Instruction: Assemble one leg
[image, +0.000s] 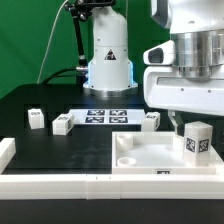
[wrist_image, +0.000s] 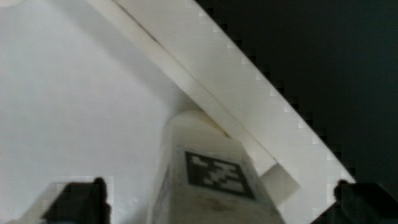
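A white leg (image: 197, 140) with a black-and-white tag stands upright on the large white tabletop (image: 140, 160), near its edge at the exterior view's right. My gripper (image: 188, 125) hangs right above it. In the wrist view the leg (wrist_image: 214, 165) lies between my two dark fingertips (wrist_image: 75, 202), which stand wide apart with gaps on both sides. The gripper (wrist_image: 217, 205) is open and holds nothing. The tabletop (wrist_image: 80, 110) fills much of the wrist view. Round sockets (image: 125, 141) show in the tabletop's corners.
Three more white legs lie on the black table: one (image: 36, 118), a second (image: 63, 124) and a third (image: 151, 120). The marker board (image: 105, 115) lies behind them. A white rail (image: 40, 186) runs along the front and left. The robot base (image: 108, 60) stands at the back.
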